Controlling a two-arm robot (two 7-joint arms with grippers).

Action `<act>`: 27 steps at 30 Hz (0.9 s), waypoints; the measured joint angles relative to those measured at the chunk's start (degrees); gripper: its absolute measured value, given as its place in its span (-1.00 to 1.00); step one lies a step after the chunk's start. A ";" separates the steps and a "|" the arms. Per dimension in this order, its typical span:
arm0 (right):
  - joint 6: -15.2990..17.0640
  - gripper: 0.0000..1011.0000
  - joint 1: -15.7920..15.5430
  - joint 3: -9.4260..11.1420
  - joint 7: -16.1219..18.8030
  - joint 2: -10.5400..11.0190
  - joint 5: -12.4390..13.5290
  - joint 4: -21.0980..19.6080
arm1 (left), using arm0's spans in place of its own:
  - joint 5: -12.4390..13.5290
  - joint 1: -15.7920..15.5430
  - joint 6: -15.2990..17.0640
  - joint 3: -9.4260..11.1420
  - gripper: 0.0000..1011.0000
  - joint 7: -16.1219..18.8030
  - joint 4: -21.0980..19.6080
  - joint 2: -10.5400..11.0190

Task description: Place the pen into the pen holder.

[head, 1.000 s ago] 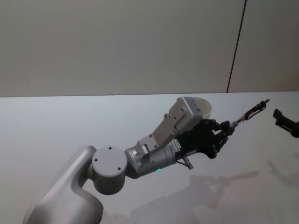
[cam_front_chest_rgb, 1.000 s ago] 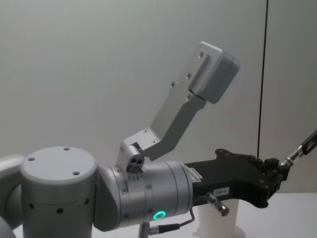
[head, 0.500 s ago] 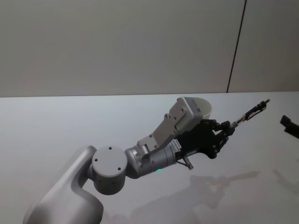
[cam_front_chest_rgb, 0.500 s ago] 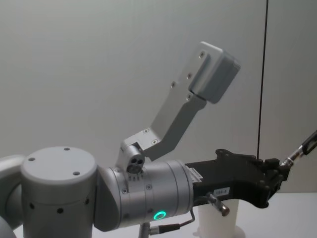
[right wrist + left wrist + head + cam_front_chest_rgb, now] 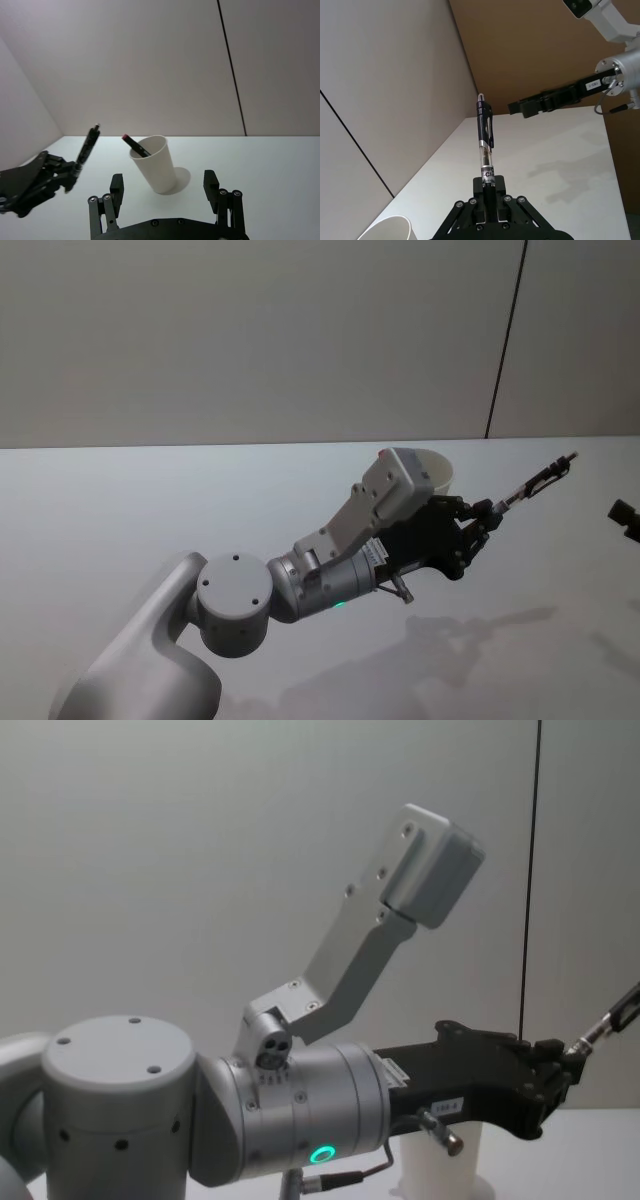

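The white pen holder (image 5: 154, 169) stands on the surface (image 5: 260, 165), a red-tipped pen (image 5: 134, 144) leaning inside. The left pincer (image 5: 489, 202) clamps a black pen (image 5: 485, 145) beside it; the right pincer (image 5: 165, 192) hangs apart

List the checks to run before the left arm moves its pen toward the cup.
1. Grip: left gripper shut on one end of the held pen: ok.
2. Held pen over the cup's mouth: not ok; it is off to one side of the white cup, tilted upward.
3. Cup upright on the table: ok.
4. Room in the cup: a red-tipped pen leans inside, with open space beside it: ok.
5. Right gripper open, apart from the cup: ok.
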 joint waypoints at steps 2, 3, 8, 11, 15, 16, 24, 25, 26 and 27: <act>0.87 0.98 -0.49 0.32 1.63 0.32 1.94 -0.21 | 0.00 0.00 0.00 0.00 -0.73 0.00 0.00 0.00; 0.87 0.98 -0.49 0.32 1.63 0.32 1.94 -0.21 | 0.00 0.00 0.00 0.00 -0.73 0.00 0.00 0.00; 2.43 0.98 -1.38 0.71 3.82 0.65 5.30 -0.93 | 0.00 0.00 0.00 0.00 -0.73 0.00 0.00 0.00; 3.24 0.98 -1.84 0.74 4.49 0.67 7.05 -1.45 | 0.00 0.00 0.00 0.00 -0.73 0.00 0.00 0.00; 4.05 0.98 -2.40 0.70 4.76 0.50 8.90 -2.27 | 0.00 0.00 0.00 0.00 -0.73 0.00 0.00 0.01; 4.23 0.98 -2.49 0.67 4.76 0.46 9.37 -2.42 | 0.00 0.00 0.00 0.00 -0.73 0.00 0.00 0.00; 5.53 0.98 -3.21 -0.34 3.49 -0.49 12.55 -4.08 | 0.00 0.00 0.00 0.00 -0.73 0.00 0.00 0.00; 5.65 0.98 -3.23 -0.50 3.30 -0.62 12.81 -4.23 | 0.00 0.00 0.00 0.00 -0.73 0.00 0.00 0.00; 5.84 0.98 -3.24 -0.76 2.91 -0.83 13.25 -4.41 | 0.00 0.00 0.00 0.00 -0.73 0.01 0.00 0.00; 5.99 0.98 -3.24 -0.94 2.62 -0.99 13.54 -4.49 | 0.00 0.00 0.00 0.00 -0.73 0.01 0.00 0.00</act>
